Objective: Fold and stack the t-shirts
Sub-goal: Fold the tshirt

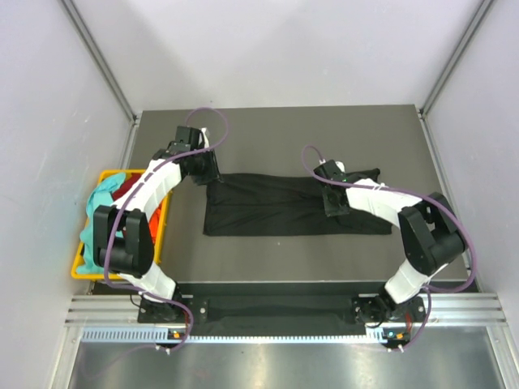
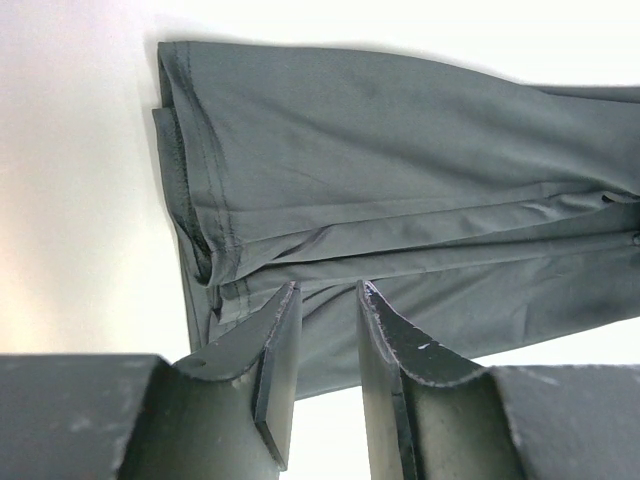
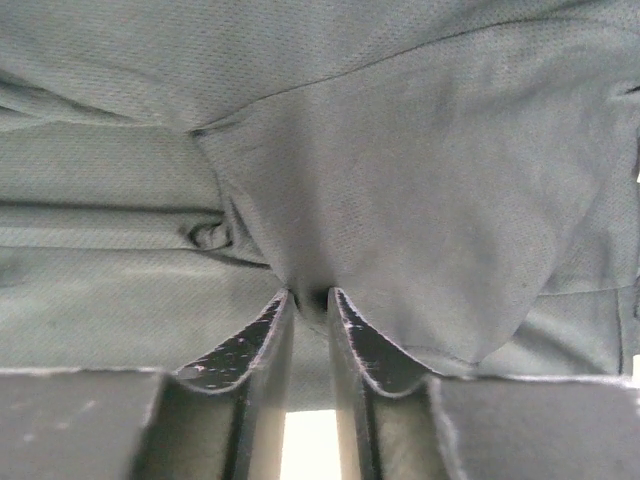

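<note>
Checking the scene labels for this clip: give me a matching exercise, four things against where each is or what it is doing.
Things:
1 black t-shirt
2 teal t-shirt
3 yellow basket
4 right hand

Places and states:
A on the left side of the table
B lying in the basket
C laid out across the middle of the table
D pinching a fold of black cloth

Pairs: 1-C; 2-B; 3-A; 4-D

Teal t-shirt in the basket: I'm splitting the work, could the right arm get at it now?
Probably not. The teal t-shirt lies in the yellow basket at the far left, beyond the left arm, and the right gripper is pinching the black t-shirt.
</note>
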{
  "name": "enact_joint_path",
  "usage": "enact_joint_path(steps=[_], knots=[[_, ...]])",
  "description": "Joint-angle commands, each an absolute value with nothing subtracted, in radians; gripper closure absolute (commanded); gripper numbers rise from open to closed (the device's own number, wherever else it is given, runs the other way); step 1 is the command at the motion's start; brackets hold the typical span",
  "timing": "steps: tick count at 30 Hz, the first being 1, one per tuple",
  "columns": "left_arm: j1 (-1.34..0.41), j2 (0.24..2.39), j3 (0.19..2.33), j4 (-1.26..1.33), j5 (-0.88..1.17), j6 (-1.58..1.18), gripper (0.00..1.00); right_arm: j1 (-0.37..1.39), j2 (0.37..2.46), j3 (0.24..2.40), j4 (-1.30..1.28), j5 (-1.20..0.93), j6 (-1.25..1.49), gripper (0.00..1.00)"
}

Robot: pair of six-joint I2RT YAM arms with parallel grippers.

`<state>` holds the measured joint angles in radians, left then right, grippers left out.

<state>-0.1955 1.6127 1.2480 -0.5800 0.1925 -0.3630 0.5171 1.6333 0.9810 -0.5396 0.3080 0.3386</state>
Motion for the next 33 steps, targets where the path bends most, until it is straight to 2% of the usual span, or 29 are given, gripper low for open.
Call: enact_joint_path(steps=[1,3,6,10,25,33], knots=[[-0.196,1.589,1.244,-0.572,0.178,-0.344,0.66,0.534,1.651,0.985,-0.529,0.353,0.337,0.84],[-0.196,1.589,1.243,-0.574,0.173,-0.342,0.66,0.534,1.644,0.994,-0.534,0.354,0.339,0.95],[-0.196,1.594,1.241,-0.571,0.173,-0.342,0.66,0.534,1.628,1.020,-0.557,0.333,0.328,1.00],[-0.196,1.594,1.233,-0.568,0.181,-0.345,0.66,0.526,1.594,1.055,-0.584,0.255,0.319,1.00],[-0.196,1.611,1.236,-0.566,0.173,-0.345,0.66,0.295,1.543,0.986,-0.497,-0.142,0.313,1.00],[-0.198,1.609,1.235,-0.571,0.161,-0.339,0.66,0.249,1.534,0.988,-0.486,-0.262,0.318,1.00]])
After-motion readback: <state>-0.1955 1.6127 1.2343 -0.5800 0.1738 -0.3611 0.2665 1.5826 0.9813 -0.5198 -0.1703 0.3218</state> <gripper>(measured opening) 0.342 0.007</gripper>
